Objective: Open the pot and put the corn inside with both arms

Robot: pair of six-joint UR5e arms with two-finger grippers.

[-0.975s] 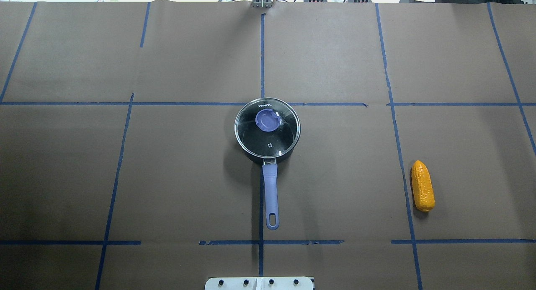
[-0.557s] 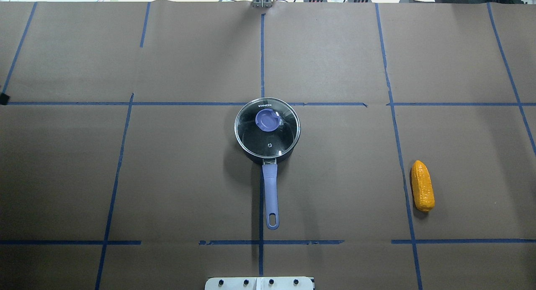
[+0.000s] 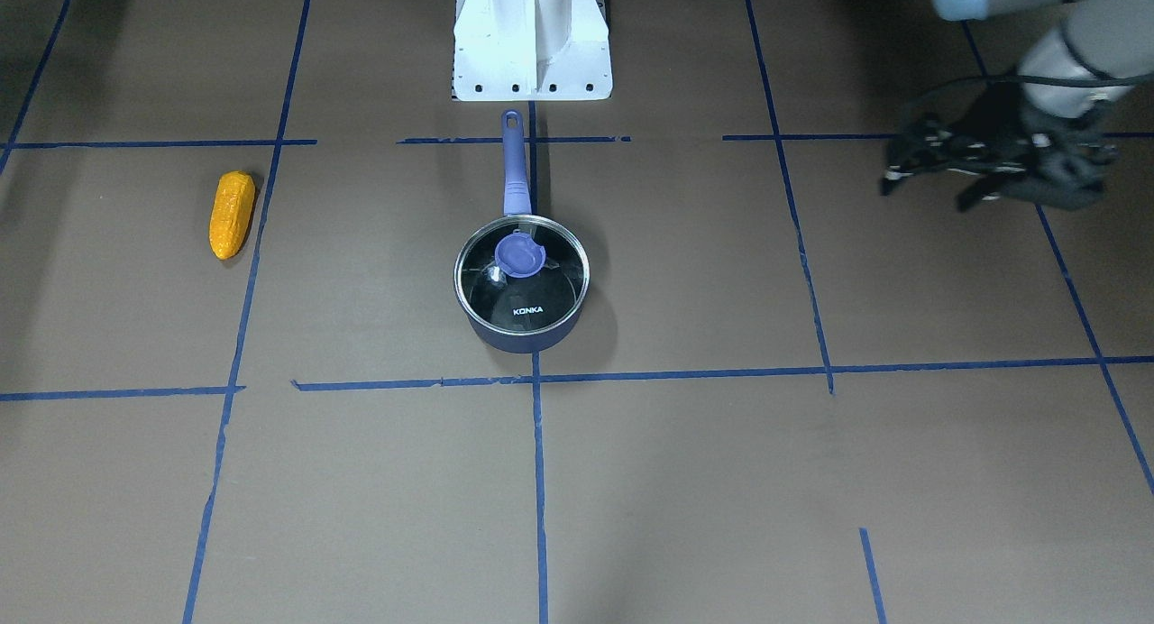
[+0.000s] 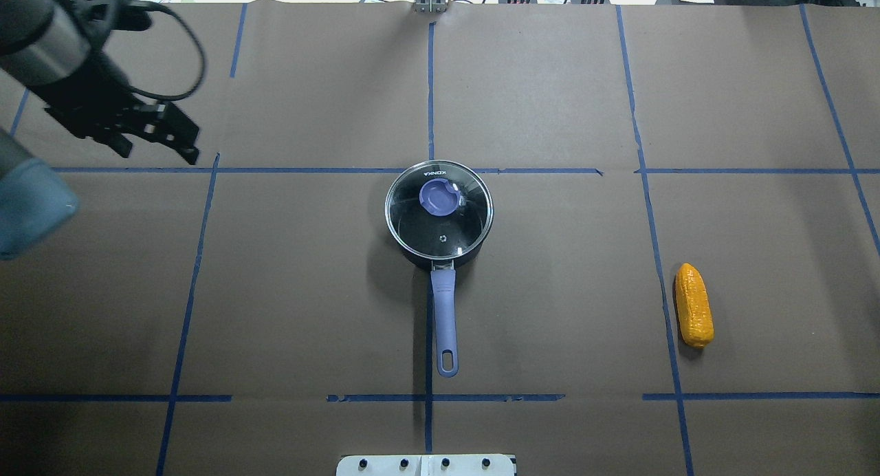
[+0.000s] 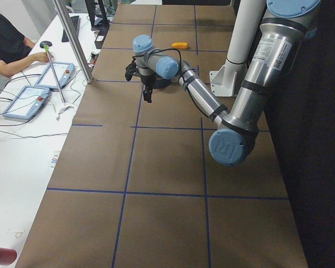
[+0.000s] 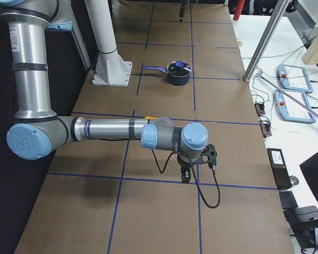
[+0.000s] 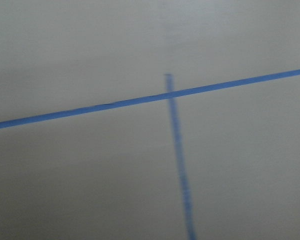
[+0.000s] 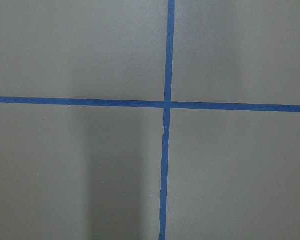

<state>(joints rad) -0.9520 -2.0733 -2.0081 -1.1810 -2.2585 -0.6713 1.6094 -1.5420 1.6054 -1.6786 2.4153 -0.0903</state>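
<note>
Far left: L gripper (image 4: pixel 159 153), fingers spread, nothing held; hangs over table (image 4: pixel 550 84) well apart from pot (image 4: pixel 440 221), arm stretched out, wrist tipped down, prob. staged to go for lid (image 4: pixel 412 228). Centre: pot w/ lid on, handle (image 4: pixel 445 311) toward robot, in reach of both arms. Right: corn (image 4: pixel 694 305) flat on table, R side, so likely a pick for R gripper (image 6: pixel 186 177): points down, high over table, seen side-on only; fingers, can't tell.

I saw a brown paper table cover (image 4: pixel 550 290) gridded with blue tape lines (image 4: pixel 430 84), and beside it a white side desk (image 5: pixel 22 162) bearing two grey-blue control tablets (image 5: pixel 25 102), a black-shirted person (image 5: pixel 5 42) seated there near a silver metal pole (image 5: pixel 74 42).
</note>
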